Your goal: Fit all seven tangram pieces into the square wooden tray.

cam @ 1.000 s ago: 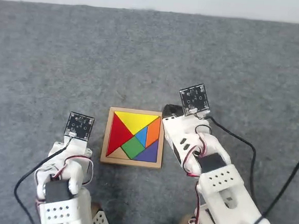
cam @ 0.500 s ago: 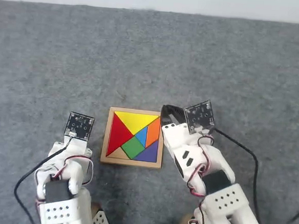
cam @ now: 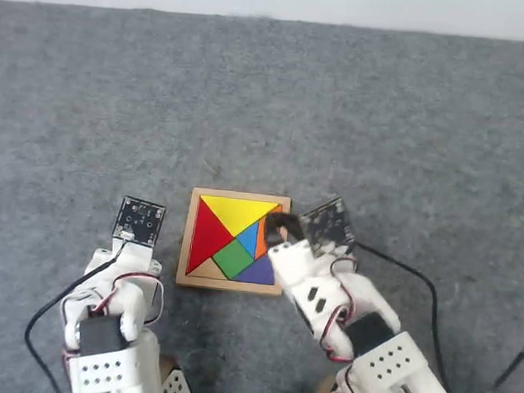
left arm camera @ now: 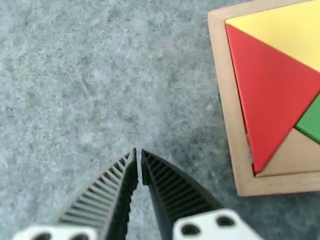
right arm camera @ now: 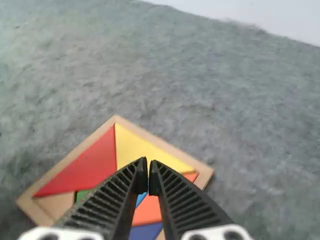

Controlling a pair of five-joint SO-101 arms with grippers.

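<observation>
The square wooden tray [cam: 190, 236] lies on the grey carpet between the two arms, holding yellow [cam: 236, 213], red [cam: 208, 233], green [cam: 232, 259], blue, orange, purple and tan pieces. My right gripper [cam: 282, 225] hangs shut over the tray's right edge, above the orange piece [right arm camera: 150, 211]; in the right wrist view its fingertips [right arm camera: 148, 166] meet over the yellow piece [right arm camera: 137, 147]. My left gripper [left arm camera: 138, 152] is shut and empty above the carpet, left of the tray [left arm camera: 232, 130], beside the red piece [left arm camera: 270, 100].
Grey carpet [cam: 385, 115] covers the whole surface, open on all sides of the tray. A black cable [cam: 410, 270] trails from the right arm to the right. Both arm bases stand at the near edge.
The right arm has drawn back toward its base and swung left, so its gripper now hangs over the tray's right edge. The left arm has not moved.
</observation>
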